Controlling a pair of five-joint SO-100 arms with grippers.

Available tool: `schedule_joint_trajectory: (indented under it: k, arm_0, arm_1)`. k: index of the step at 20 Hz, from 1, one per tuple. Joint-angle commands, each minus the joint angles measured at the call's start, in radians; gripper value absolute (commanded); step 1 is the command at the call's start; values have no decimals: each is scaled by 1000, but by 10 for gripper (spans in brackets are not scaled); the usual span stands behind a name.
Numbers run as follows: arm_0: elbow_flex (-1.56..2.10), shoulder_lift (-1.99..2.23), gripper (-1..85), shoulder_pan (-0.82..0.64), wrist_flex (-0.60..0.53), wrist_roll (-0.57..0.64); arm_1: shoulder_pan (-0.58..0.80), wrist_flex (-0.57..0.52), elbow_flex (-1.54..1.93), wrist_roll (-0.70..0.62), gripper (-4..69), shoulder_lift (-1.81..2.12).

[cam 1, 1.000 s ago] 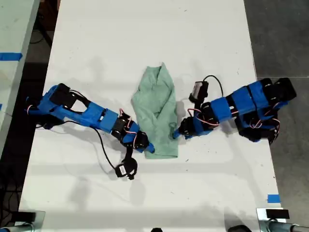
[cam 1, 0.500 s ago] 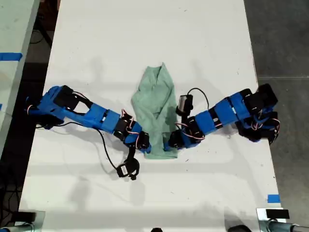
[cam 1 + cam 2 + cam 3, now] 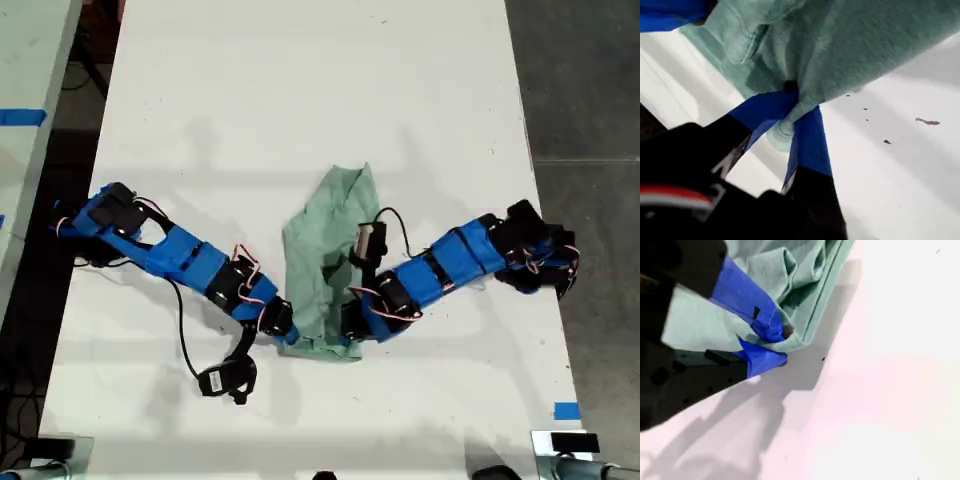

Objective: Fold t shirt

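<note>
1. Because both arms have closed in on the near hem over the last second, the exterior view shows you the t shirt (image 3: 320, 250) changed. It lies at the middle of the white table (image 3: 300, 80), but its far tip has slid toward the bottom of that view and its lower end is bunched instead of flat. The arm on the exterior view's left (image 3: 180, 255) has dropped lower in the view, and the arm on the exterior view's right (image 3: 450, 265) has reached further in. Their tips now sit close together at that hem. From this view alone you cannot tell which arm is first.

2. In the first wrist view, my first gripper (image 3: 790, 115) is pinching a gathered fold of the t shirt (image 3: 850, 45). The blue jaws are pressed onto the cloth, which rises away from the table (image 3: 900, 165) with a shadow beneath it.

3. In the second wrist view, my second gripper (image 3: 777, 345) is clamped on a corner of the t shirt (image 3: 790, 270) at its hemmed edge. A layer of fabric sits between the two blue tips, just above the tabletop.

4. For you this means, I judge, that the grasp is done and the hem is beginning to lift. The fold toward the far end can start, provided both pinches carry evenly and the cloth is dragged no further.
</note>
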Motion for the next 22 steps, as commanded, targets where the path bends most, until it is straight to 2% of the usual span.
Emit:
schedule_joint_trajectory:
  k: [1,6,12,13,14,15,16,18,22]
  arm_0:
    - [-17,181,-2,-38,37,14]
    - [-18,291,-2,-304,61,163]
    - [-15,273,-2,-594,84,259]
    - [-15,268,-2,-627,74,281]
    - [-15,267,-2,-658,55,307]
    - [-18,265,26,-683,26,353]
    - [-20,265,70,-710,15,383]
    - [-20,267,126,-764,23,408]
    - [-20,321,171,-833,66,422]
  arm_1:
    - [64,72,-40,-66,8,150]
    - [348,189,40,-213,7,321]
    - [680,189,209,-374,11,454]
    - [719,186,236,-393,36,468]
    - [753,181,264,-410,121,483]
    - [782,170,296,-428,231,497]
    - [816,170,324,-449,309,511]
    - [888,150,396,-520,309,563]
    - [1006,132,578,-592,309,792]
